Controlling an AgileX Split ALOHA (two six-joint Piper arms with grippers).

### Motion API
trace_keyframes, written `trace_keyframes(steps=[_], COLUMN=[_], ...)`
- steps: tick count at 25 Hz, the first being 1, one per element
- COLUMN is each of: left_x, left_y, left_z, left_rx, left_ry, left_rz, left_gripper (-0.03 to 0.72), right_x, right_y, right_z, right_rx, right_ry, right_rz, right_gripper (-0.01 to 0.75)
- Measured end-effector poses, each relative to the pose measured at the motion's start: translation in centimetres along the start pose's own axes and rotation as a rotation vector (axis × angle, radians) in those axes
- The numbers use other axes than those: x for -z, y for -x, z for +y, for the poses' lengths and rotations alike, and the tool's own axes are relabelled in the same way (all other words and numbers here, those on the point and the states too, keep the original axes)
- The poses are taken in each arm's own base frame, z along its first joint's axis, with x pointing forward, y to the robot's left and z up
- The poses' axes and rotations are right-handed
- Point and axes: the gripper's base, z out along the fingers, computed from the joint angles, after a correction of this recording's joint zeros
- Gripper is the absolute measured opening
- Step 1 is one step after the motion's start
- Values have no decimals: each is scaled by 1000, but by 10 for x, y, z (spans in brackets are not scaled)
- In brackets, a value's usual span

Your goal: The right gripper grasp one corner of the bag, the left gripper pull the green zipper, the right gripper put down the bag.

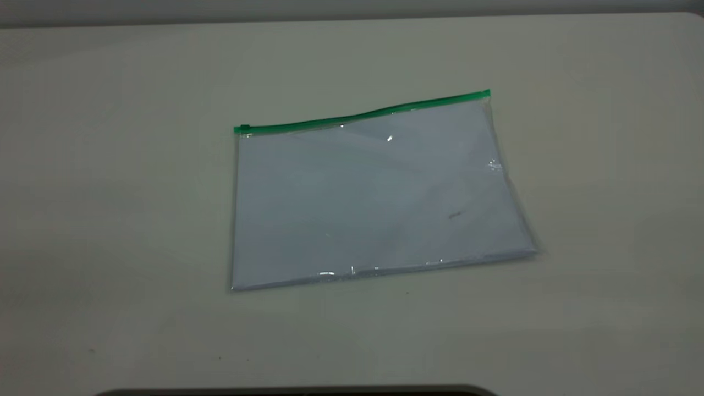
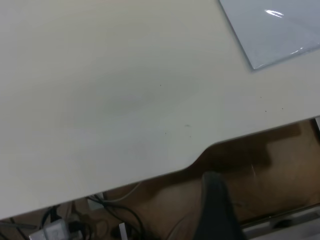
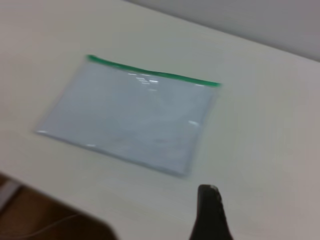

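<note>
While the bag (image 1: 374,192) lies flat on the table (image 1: 110,220), thin, slick, floppy (probably light), its right zipper-side corner looks best; both grippers' jaw states: cannot tell.

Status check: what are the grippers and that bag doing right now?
Both grippers off the bag, fingers unclear. Bag flat on table, zipper untouched. Nothing in the way.

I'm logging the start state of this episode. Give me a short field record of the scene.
bag: flat on the table, untouched
green zipper: along the bag's far edge
slider tab: at the zipper's left end, exterior view
left tool: off the table's near edge, away from the bag
right tool: above the table, short of the bag
task progress: no step begun
</note>
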Motion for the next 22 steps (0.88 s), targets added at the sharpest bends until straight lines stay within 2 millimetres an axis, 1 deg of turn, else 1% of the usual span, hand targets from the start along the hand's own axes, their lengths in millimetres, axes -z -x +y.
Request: trace_keyframes(steps=[3, 6, 10, 13, 22], left_x=[0, 0, 0, 0, 0], left_y=[0, 0, 0, 0, 0], left_z=[0, 0, 0, 0, 0], left_rx=[0, 1, 2, 2, 2], left_ry=[0, -1, -2, -2, -2], left_rz=[0, -1, -2, -2, -2], left_gripper=[582, 582, 582, 582, 582], right_x=[1, -6, -20, -25, -26], right_y=[-7, -15, -24, -27, -27], right_z=[-8, -16, -20, -21, -21], right_rx=[-30, -69, -88, -92, -93], right_ry=[-108, -174, -190, -189, -190], right_rz=[24, 73, 105, 109, 103], right_gripper=[578, 578, 578, 578, 578])
